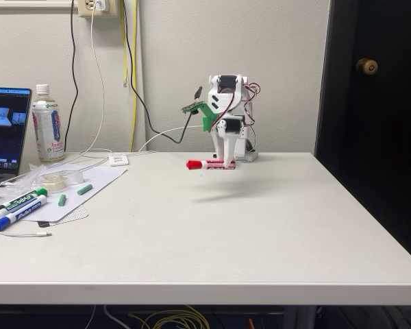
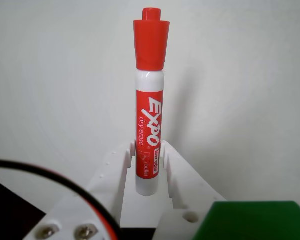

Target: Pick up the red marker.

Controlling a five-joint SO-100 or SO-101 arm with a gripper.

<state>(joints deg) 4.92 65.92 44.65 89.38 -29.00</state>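
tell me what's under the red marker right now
Bare table with the marker's shadow; the red marker hangs in the gripper, off the surface. Nothing there is covered.

The red marker [image 1: 210, 164] [image 2: 149, 100] — red-capped, white-barrelled — hangs level above the table, cap left in the fixed view.

This is looking like a home office or hobby workspace. A plain white counter [image 1: 274, 226] is sitting against a painted wall, an open laptop [image 1: 5, 130] is glowing at its left edge beside a drink bottle [image 1: 47, 125], and cables [image 1: 130, 68] are hanging down from a wall outlet [image 1: 96, 7]. A dark door with a brass knob [image 1: 367, 66] is standing at the right.
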